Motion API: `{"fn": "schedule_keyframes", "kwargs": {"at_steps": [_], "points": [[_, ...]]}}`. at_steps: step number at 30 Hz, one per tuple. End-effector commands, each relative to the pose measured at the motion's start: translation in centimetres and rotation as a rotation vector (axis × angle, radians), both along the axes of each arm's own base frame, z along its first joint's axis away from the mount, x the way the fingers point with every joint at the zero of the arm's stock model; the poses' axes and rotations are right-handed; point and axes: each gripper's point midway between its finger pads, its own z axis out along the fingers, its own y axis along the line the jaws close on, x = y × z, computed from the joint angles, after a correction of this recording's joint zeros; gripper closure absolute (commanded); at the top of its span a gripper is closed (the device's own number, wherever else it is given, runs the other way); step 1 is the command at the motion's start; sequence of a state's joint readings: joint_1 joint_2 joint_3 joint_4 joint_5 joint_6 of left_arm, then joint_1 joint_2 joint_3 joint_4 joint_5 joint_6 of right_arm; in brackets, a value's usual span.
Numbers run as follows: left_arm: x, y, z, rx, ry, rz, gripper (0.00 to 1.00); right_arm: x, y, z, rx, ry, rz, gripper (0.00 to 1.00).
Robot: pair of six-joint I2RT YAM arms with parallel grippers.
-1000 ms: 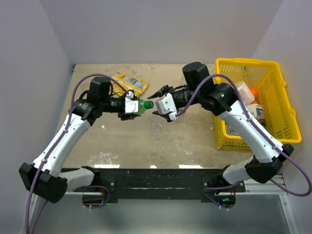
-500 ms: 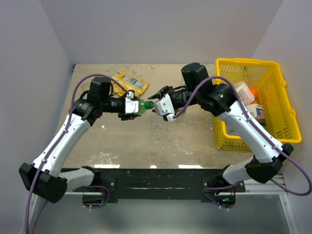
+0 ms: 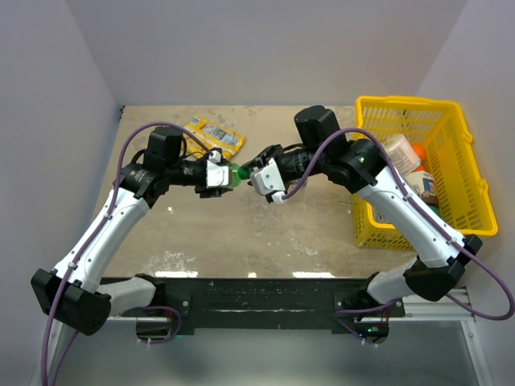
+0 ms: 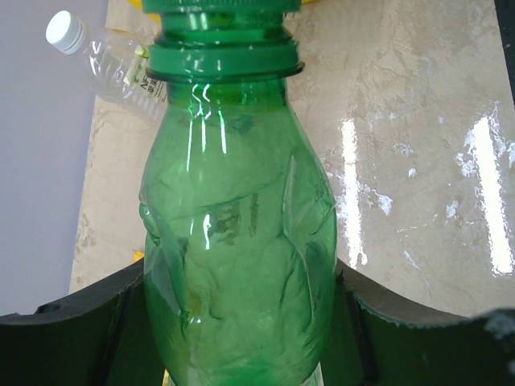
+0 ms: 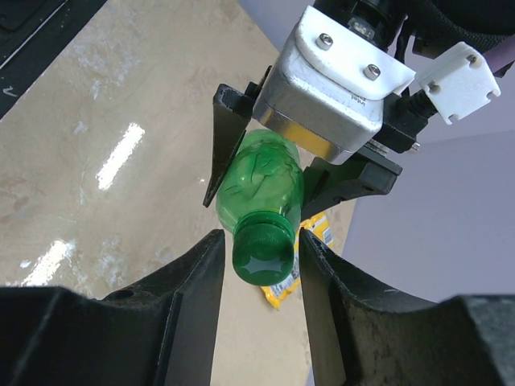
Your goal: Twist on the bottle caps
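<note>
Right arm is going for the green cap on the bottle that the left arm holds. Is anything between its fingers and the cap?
Nothing visible. The green cap sits between the right gripper fingers, with a narrow gap on each side. The left gripper holds the green bottle behind it.

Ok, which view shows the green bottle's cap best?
Right wrist: the dark green cap faces the lens, whole and sharp. Left wrist catches only its lower edge at frame top; top external, a tiny green speck.
</note>
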State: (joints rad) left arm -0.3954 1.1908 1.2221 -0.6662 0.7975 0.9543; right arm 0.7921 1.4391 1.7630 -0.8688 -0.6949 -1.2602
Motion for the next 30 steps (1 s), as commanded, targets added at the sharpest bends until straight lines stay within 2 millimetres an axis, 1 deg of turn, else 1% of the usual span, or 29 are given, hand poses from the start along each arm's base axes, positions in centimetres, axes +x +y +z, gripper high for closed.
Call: {"fn": "schedule_keyframes", "kwargs": {"at_steps": [1, 3, 8, 12, 14, 15, 17, 18, 20, 21, 22, 23, 24, 25, 26, 27, 28, 29, 30], "points": [[0.2, -0.3, 2.8, -0.037, -0.100, -0.016, 1.00, 0.3, 0.4, 0.2, -0.001, -0.034, 0.004, 0.55], [0.3, -0.3, 2.7, -0.035, -0.099, -0.011, 1.00, 0.4, 0.5, 0.0, -0.006, -0.032, 0.002, 0.55], [0.4, -0.2, 2.6, -0.031, -0.108, -0.008, 1.00, 0.7, 0.6, -0.3, -0.008, -0.020, -0.014, 0.57], [0.5, -0.1, 2.3, -0.022, -0.112, 0.002, 1.00, 0.9, 0.6, -0.2, 0.002, -0.015, -0.023, 0.59], [0.6, -0.1, 2.3, -0.022, -0.114, 0.005, 1.00, 0.9, 0.6, -0.1, 0.003, -0.012, -0.029, 0.62], [0.6, 0.0, 2.3, -0.023, -0.116, 0.007, 1.00, 0.8, 0.6, -0.1, 0.003, -0.011, -0.028, 0.67], [0.9, 0.0, 2.7, -0.034, -0.132, 0.018, 1.00, 1.0, 0.6, -0.4, -0.006, 0.013, -0.042, 0.70], [1.1, 0.1, 2.8, -0.033, -0.140, 0.031, 1.00, 1.0, 0.7, -0.7, -0.011, 0.045, -0.056, 0.73], [1.5, 0.2, 3.4, -0.046, -0.187, 0.047, 1.00, 1.4, 1.0, -1.3, -0.020, 0.092, -0.083, 0.76], [1.8, 0.4, 3.6, -0.044, -0.206, 0.066, 1.00, 1.5, 1.1, -1.4, -0.016, 0.158, -0.119, 0.78], [2.3, 0.4, 4.3, -0.058, -0.247, 0.077, 1.00, 1.8, 1.4, -1.1, 0.005, 0.185, -0.141, 0.80], [2.3, 0.6, 4.5, -0.064, -0.272, 0.090, 1.00, 2.1, 1.8, -1.4, 0.014, 0.229, -0.167, 0.81], [2.8, 0.8, 4.9, -0.062, -0.303, 0.120, 1.00, 2.1, 1.9, -1.4, 0.030, 0.308, -0.208, 0.82], [3.2, 0.9, 5.9, -0.083, -0.362, 0.137, 1.00, 2.6, 2.4, -1.0, 0.061, 0.328, -0.232, 0.83], [3.0, 1.0, 6.0, -0.091, -0.390, 0.151, 1.00, 2.9, 2.6, -0.9, 0.078, 0.362, -0.264, 0.84], [3.4, 1.4, 6.4, -0.094, -0.428, 0.188, 1.00, 3.2, 2.8, -1.0, 0.098, 0.439, -0.313, 0.86], [3.7, 1.5, 7.7, -0.122, -0.492, 0.206, 1.00, 3.9, 3.0, -0.4, 0.132, 0.459, -0.341, 0.88], [3.5, 1.6, 7.6, -0.128, -0.517, 0.218, 1.00, 4.4, 3.0, 0.0, 0.154, 0.491, -0.369, 0.89], [3.9, 2.0, 8.0, -0.130, -0.551, 0.257, 1.00, 4.6, 3.2, -0.1, 0.169, 0.566, -0.400, 0.91]]}}
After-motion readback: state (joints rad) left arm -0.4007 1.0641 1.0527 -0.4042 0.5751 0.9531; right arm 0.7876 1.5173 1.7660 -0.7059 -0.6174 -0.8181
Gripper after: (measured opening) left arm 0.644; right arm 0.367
